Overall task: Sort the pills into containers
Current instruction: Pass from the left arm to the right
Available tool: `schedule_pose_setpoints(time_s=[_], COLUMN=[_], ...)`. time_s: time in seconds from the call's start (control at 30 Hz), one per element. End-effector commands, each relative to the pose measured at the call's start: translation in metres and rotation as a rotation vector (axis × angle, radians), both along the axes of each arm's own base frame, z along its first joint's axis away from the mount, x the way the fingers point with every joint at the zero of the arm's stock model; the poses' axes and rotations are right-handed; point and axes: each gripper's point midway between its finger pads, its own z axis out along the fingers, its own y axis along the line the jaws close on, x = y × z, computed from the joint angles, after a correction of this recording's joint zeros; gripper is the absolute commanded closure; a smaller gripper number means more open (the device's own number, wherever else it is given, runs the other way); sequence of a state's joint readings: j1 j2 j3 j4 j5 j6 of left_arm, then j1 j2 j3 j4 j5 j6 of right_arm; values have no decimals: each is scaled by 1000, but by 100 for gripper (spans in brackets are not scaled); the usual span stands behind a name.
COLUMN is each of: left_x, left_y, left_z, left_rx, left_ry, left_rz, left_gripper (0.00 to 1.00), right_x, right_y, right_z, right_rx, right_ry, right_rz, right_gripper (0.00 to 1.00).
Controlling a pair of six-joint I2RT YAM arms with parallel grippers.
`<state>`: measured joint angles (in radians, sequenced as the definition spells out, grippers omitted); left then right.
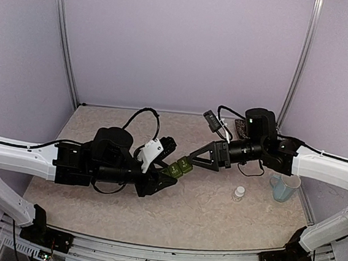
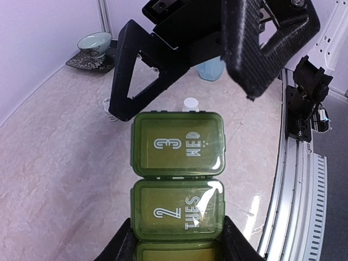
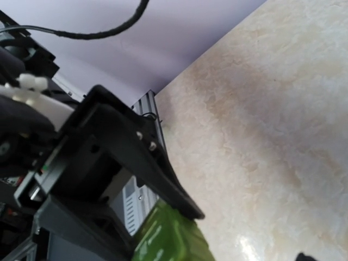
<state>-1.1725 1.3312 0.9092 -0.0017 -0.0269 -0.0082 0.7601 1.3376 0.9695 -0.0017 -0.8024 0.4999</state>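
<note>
The containers (image 1: 180, 167) are a dark green strip of lidded compartments, held off the table. In the left wrist view the lids marked "3 WED" (image 2: 178, 144) and "2 TUES" (image 2: 178, 212) are closed. My left gripper (image 2: 178, 244) is shut on the strip's near end, one finger on each side. My right gripper (image 1: 191, 159) is open, its black fingers (image 2: 122, 92) spread wide just beyond the strip's far end and not touching it. The right wrist view shows the strip's green edge (image 3: 168, 239) under the left gripper's finger (image 3: 141, 157). No pills are in view.
A small bottle with a white cap (image 1: 238, 193) stands right of centre. A pale blue mug (image 1: 285, 187) sits by the right edge. A green bowl on a dark saucer (image 2: 93, 43) is at the back. Purple walls enclose the table.
</note>
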Motion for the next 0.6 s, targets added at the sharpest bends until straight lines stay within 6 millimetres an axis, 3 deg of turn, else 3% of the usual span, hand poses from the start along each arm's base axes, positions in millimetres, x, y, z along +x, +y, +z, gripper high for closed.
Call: schedule_pose_setpoints(time_s=[0.0, 0.2, 0.37, 0.57], left_x=[4, 5, 5, 8], left_y=[-3, -1, -3, 1], left_z=[14, 10, -2, -8], left_rx=[-13, 20, 71, 86], left_ry=[-44, -93, -118, -134], left_rz=[26, 71, 84, 120], left_gripper=[63, 63, 63, 63], right_x=[-3, 3, 4, 7], right_y=[9, 13, 17, 20], right_z=[1, -17, -20, -28], right_rx=[8, -47, -46, -73], right_ry=[21, 83, 124, 168], right_rz=[26, 4, 8, 3], right_gripper=[7, 18, 25, 45])
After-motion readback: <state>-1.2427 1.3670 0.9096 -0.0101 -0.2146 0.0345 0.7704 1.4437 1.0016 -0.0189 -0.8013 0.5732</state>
